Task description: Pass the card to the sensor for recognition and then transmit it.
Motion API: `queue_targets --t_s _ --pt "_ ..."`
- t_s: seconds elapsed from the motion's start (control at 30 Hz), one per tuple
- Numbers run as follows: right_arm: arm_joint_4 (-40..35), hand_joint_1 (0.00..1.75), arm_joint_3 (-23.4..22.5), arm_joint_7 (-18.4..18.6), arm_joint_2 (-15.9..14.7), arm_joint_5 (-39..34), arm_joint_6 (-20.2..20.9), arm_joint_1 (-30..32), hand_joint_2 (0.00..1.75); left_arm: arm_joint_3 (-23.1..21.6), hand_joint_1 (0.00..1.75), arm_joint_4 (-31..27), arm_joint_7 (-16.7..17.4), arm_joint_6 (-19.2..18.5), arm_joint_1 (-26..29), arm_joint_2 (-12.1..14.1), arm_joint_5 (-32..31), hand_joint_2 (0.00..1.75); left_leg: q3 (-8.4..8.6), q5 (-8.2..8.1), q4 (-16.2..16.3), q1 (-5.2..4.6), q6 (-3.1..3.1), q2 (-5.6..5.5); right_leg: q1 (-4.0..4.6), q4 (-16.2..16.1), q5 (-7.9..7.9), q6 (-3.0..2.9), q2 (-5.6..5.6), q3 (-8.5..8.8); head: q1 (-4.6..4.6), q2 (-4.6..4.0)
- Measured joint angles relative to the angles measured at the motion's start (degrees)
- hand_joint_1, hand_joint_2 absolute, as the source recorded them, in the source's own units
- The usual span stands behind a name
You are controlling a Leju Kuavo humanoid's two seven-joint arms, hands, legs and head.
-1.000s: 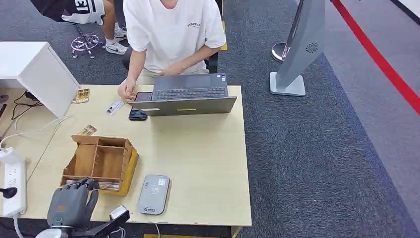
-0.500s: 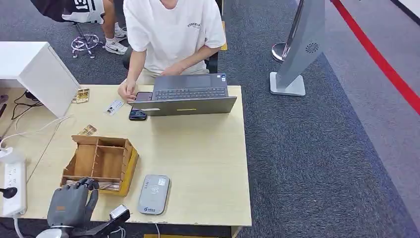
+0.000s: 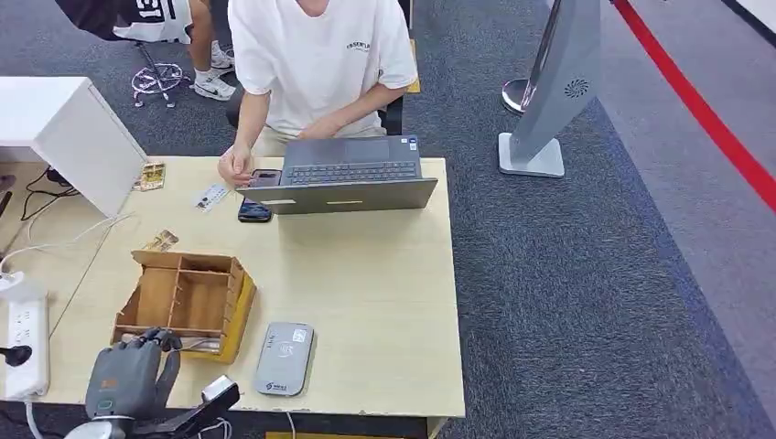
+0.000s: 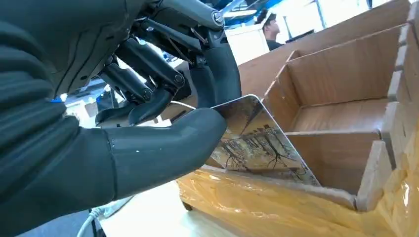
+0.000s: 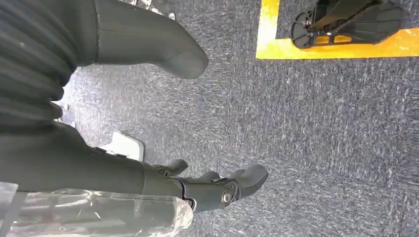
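A card (image 4: 257,143) printed with bare trees stands tilted in the front compartment of the wooden box (image 3: 188,297). My left hand (image 3: 128,377) is at the box's near edge. In the left wrist view the thumb (image 4: 163,148) and dark fingers (image 4: 217,69) of my left hand pinch the card's upper corner. The grey card sensor (image 3: 285,358) lies flat on the table just right of the box. My right hand (image 5: 113,168) hangs over the carpet with its fingers apart and nothing in it.
A person in a white shirt (image 3: 320,55) sits behind an open laptop (image 3: 348,178) at the table's far edge, with a phone (image 3: 253,211) and loose cards (image 3: 210,196) nearby. A power strip (image 3: 26,347) lies left of my hand. A grey stand (image 3: 549,101) is on the carpet.
My left hand has not moved, still at the box. The person's hand by the laptop shifted slightly.
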Motion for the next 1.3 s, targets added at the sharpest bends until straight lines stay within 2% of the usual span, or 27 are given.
queue_targets --t_s 0.07,0.2,0.37,1.3 --pt "-0.1 0.0 0.0 0.0 0.0 0.0 0.0 0.0 1.75 0.0 1.75 -1.4 0.0 -0.1 0.1 -0.7 0.0 1.75 0.0 0.0 0.0 0.0 0.0 0.0 0.0 0.0 0.0 0.0 -0.01 0.0 0.0 0.0" --pt "-0.4 0.0 0.0 0.4 0.0 0.0 0.2 0.1 1.75 0.0 1.75 -6.3 0.5 -2.7 0.0 -1.9 0.7 1.75 0.0 0.0 0.0 0.0 0.0 0.0 0.0 0.0 0.0 0.0 -0.01 0.0 0.0 0.0" --pt "-0.6 0.0 0.0 0.5 0.0 0.0 0.2 0.1 1.75 0.0 1.75 -9.5 0.5 -3.2 0.0 -2.7 0.9 1.75 0.0 0.0 0.0 0.0 0.0 0.0 0.0 0.0 0.0 0.0 -0.02 0.0 0.0 0.0" --pt "-0.9 0.0 0.0 0.5 0.0 0.0 0.2 0.3 1.75 0.0 1.75 -11.5 0.5 -3.2 0.0 -3.7 0.9 1.75 0.0 0.0 0.0 0.0 0.0 0.0 0.0 0.0 0.0 0.0 -0.02 0.0 0.0 0.0"
